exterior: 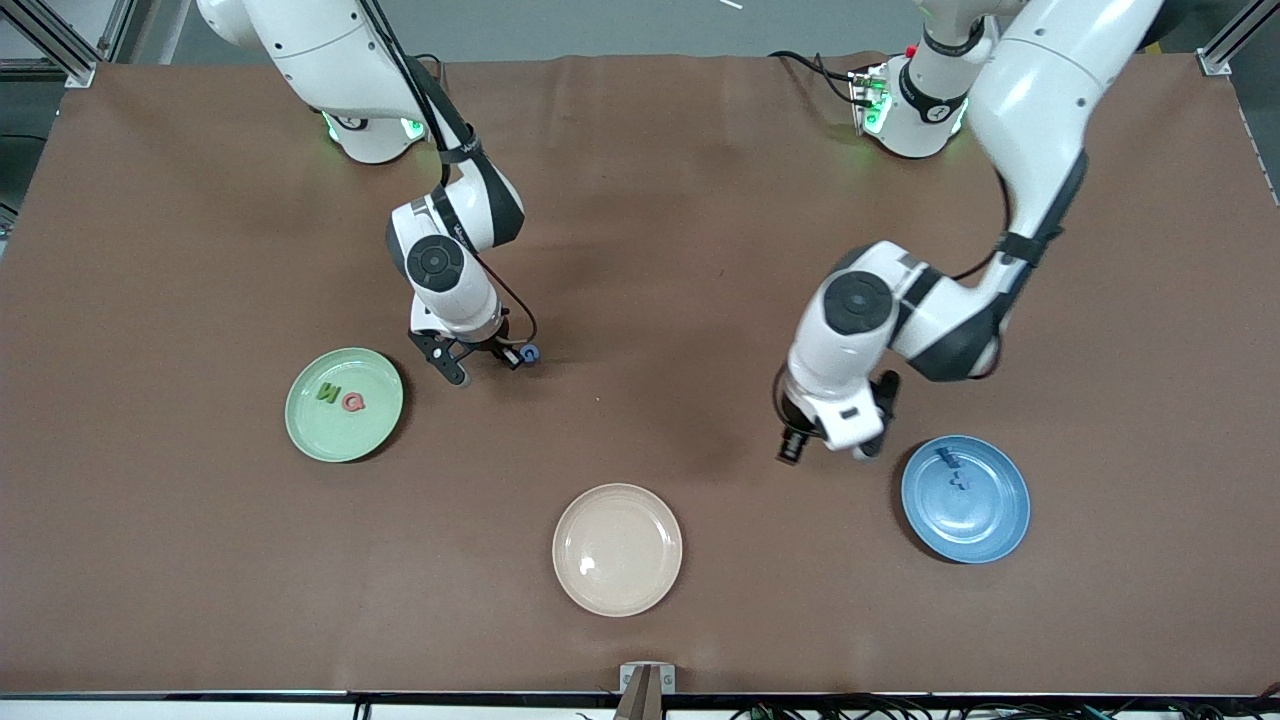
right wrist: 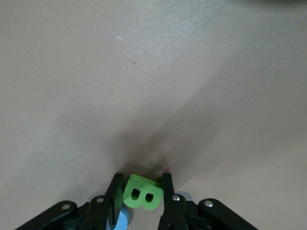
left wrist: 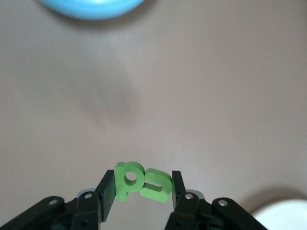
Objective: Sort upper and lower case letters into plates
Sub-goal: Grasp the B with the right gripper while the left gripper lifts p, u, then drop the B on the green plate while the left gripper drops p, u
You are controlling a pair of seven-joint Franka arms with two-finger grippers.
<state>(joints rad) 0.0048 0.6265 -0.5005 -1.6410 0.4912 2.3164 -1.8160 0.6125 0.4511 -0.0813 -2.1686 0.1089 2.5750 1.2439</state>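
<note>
Landmark: round cream-beige plate (exterior: 617, 549) on the brown desk (exterior: 180, 560), bare.
Mint plate: pale mint green round plate (exterior: 344, 404), toward the right arm's end from the cream plate, holding a green flat letter N (exterior: 327, 392) and a pink flat letter Q (exterior: 352, 402).
Blue plate: blue round plate (exterior: 965, 498), toward the left arm's end, with two small blue letters (exterior: 953, 470).
Right gripper (exterior: 487, 357): low over the desk beside the mint plate, a small blue letter G (exterior: 530, 353) at its jaws.
Left gripper (exterior: 832, 448): over the desk beside the blue plate.

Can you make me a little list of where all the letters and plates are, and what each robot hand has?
left gripper: shut on green p and green u, beside blue plate
right gripper: shut on green B, blue G beside it
mint plate: green N, pink Q
blue plate: two blue letters
beige plate: no letters
</note>
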